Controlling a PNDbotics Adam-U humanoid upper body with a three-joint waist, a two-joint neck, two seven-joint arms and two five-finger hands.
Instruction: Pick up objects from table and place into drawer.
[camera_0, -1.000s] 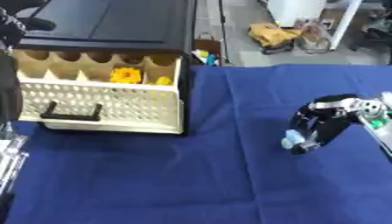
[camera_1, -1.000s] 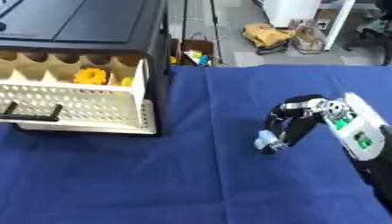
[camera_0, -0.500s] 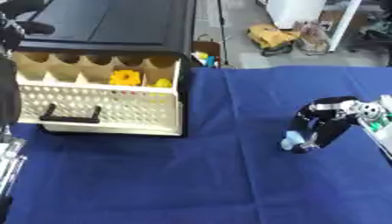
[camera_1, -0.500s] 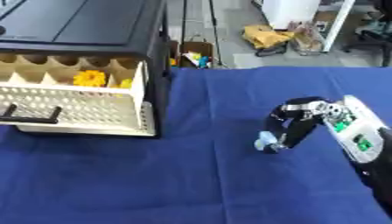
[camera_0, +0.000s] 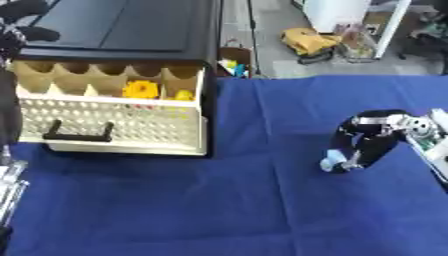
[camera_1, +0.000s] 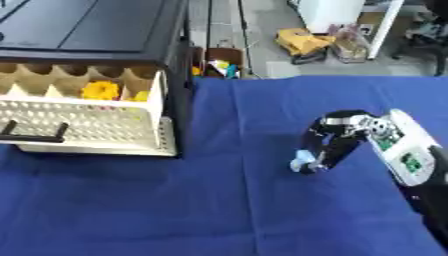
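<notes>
At the fingertips of the right hand (camera_1: 337, 135): fingers curl down, pinching a small pale-blue object (camera_1: 303, 160) on the blue cloth (camera_1: 227, 200) | risk: shallow fingertip hold, object may slip on lifting | open drawer (camera_0: 114, 112) well left, across the cloth

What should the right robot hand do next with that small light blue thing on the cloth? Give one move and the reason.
Probably close the fingers on it and lift it straight up. The right robot hand is curled down onto the small light blue object, which appears to rest on the blue cloth. The open drawer to the left already holds yellow items, so it is ready to receive it.
</notes>
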